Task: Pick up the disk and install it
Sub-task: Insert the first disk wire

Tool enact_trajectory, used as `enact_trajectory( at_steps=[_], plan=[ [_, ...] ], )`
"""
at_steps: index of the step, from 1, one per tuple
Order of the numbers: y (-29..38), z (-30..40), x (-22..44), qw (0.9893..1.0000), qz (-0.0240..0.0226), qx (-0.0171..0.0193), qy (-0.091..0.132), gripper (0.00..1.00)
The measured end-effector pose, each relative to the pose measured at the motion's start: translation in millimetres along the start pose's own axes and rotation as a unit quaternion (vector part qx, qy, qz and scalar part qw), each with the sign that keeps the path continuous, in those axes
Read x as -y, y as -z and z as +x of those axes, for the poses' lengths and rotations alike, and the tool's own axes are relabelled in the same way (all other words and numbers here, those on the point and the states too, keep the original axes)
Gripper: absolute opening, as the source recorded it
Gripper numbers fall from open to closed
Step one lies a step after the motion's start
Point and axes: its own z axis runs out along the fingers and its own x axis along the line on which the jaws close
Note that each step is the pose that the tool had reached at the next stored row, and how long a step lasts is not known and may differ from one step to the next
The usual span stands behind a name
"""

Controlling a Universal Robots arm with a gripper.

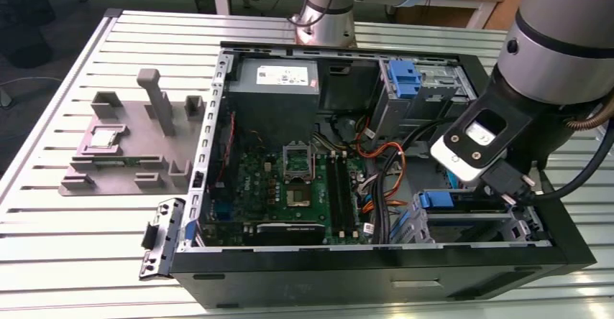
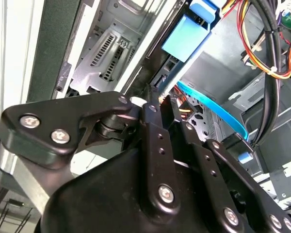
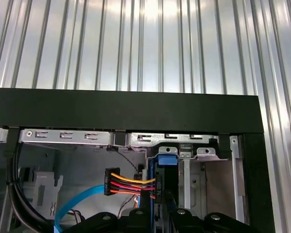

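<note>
The ribbed aluminium slatted table (image 1: 86, 218) carries the open black desktop computer case (image 1: 384, 279), lying on its side with the green motherboard (image 1: 287, 182) exposed. To the exterior view's left of the case sits a grey plastic fixture block (image 1: 129, 146), with 1 small square silver chip (image 1: 103, 139) resting on it. The silver and black robot arm (image 1: 556, 53) reaches down into the case's metal drive cage (image 1: 479, 222) at the exterior view's right. In both wrist views the black gripper (image 3: 159, 206) has its fingers drawn close on the disk (image 3: 153, 194), a thin edge-on drive with a blue plastic carrier rail, seemingly standing partway in the cage slot. A light blue flat data cable (image 2: 218, 109) curves just beside it
</note>
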Motion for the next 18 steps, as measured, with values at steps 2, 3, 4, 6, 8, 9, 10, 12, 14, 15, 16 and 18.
enact_trajectory(
  at_steps=[2, 3, 4, 6, 8, 9, 10, 12, 14, 15, 16, 18],
  plan=[
    [1.0, 0.0, -1.8, 1.0000, 0.0057, 0.0001, 0.000, 0.24],
    [1.3, 0.0, -2.8, 1.0000, 0.0088, 0.0001, 0.000, 0.24],
    [1.3, 0.0, -4.1, 0.9999, 0.0121, 0.0001, 0.000, 0.24],
    [1.2, 0.0, -7.1, 0.9998, 0.0193, 0.0001, 0.000, 0.24],
    [1.1, 0.1, -9.8, 0.9997, 0.0260, 0.0002, 0.000, 0.24],
    [1.2, 0.1, -10.9, 0.9996, 0.0294, 0.0002, 0.000, 0.24],
    [1.4, 0.1, -12.0, 0.9995, 0.0328, 0.0002, 0.000, 0.23],
    [1.5, 0.0, -14.3, 0.9992, 0.0393, 0.0002, 0.000, 0.16],
    [1.4, 0.0, -16.8, 0.9989, 0.0465, 0.0002, 0.000, 0.11],
    [1.2, 0.0, -18.1, 0.9988, 0.0500, 0.0002, 0.000, 0.10],
    [1.0, 0.1, -19.4, 0.9986, 0.0529, 0.0002, 0.000, 0.10],
    [0.2, 0.0, -22.4, 0.9984, 0.0561, 0.0000, 0.000, 0.10]
  ],
)
